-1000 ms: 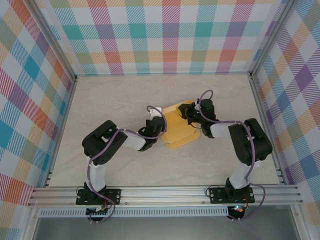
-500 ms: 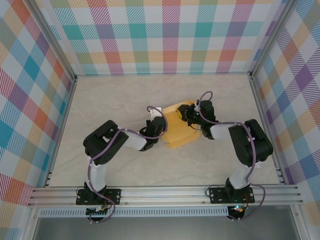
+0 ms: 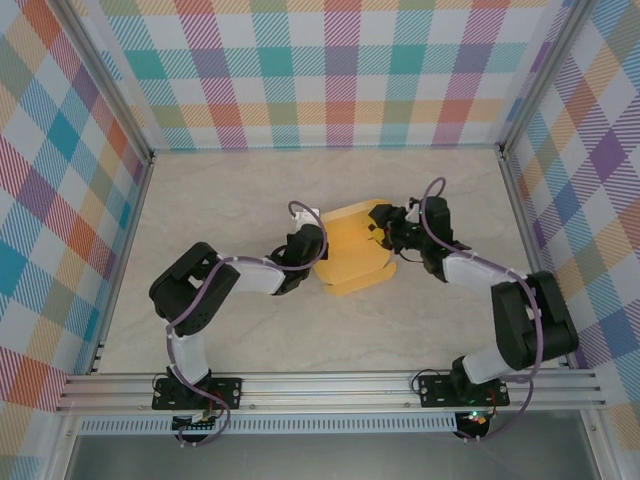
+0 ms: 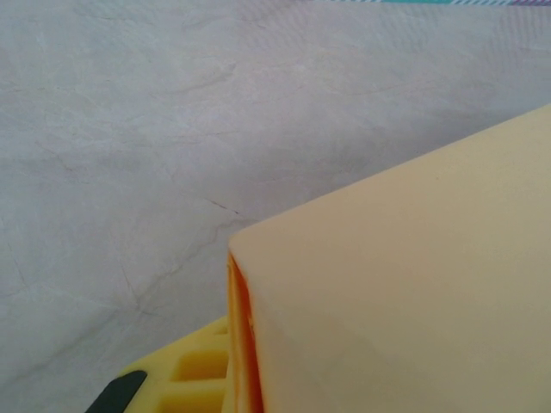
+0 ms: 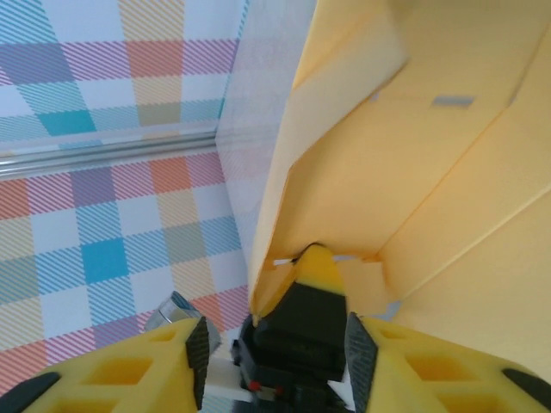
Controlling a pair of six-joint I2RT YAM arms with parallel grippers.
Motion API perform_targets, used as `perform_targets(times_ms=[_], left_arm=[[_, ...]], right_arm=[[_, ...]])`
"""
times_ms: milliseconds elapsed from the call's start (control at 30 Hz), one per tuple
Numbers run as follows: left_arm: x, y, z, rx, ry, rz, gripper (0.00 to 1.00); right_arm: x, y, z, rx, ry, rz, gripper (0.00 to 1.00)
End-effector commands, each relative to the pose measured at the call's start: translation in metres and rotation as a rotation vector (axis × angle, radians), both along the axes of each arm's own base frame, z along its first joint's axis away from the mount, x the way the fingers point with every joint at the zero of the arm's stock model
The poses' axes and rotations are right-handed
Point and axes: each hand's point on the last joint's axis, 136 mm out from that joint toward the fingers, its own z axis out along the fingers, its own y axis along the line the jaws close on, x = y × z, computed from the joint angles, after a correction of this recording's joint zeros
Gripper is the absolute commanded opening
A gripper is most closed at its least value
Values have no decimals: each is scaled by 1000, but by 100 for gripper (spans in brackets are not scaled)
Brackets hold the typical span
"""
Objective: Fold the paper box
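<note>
In the top view the paper box [image 3: 352, 252] lies at the centre of the frame on the table [image 3: 220, 200], a part-folded shell of yellow-orange card. The left gripper [image 3: 312, 252] meets its left edge, and the right gripper [image 3: 384, 232] is at its upper right corner.

In the left wrist view the box [image 4: 413, 284] takes up the lower right. A doubled card edge runs down against one yellow finger [image 4: 194, 383] at the bottom. The jaws look almost closed and seem to pinch that edge, though the other finger is hidden under the panel.

The right wrist view looks into the box's open inside [image 5: 413, 172], where the walls bow. At the bottom the right gripper [image 5: 277, 344] stands about half open and grips nothing, with the card's lower edge just above it.

The card looks light, thin and springy, so it should dent easily and may slide on the smooth table. It is best held at a crease or doubled edge, not mid-panel. No print, brand or label can be read.
</note>
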Motion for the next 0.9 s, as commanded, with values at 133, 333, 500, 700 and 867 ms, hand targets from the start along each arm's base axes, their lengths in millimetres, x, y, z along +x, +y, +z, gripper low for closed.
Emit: perform_targets(times_ms=[133, 333, 500, 700, 867], left_arm=[[8, -7, 60, -68, 15, -278, 0], [-6, -23, 80, -1, -25, -614, 0], [-21, -44, 89, 34, -81, -911, 0], [-24, -66, 73, 60, -60, -1095, 0], [-18, -80, 53, 107, -118, -1086, 1]], right_arm=[[-15, -71, 80, -571, -318, -3, 69], [-14, -137, 99, -1023, -279, 102, 85], [-16, -101, 96, -845, -326, 344, 83], [-30, -38, 88, -563, -320, 613, 74], [-41, -11, 53, -559, -243, 749, 73]])
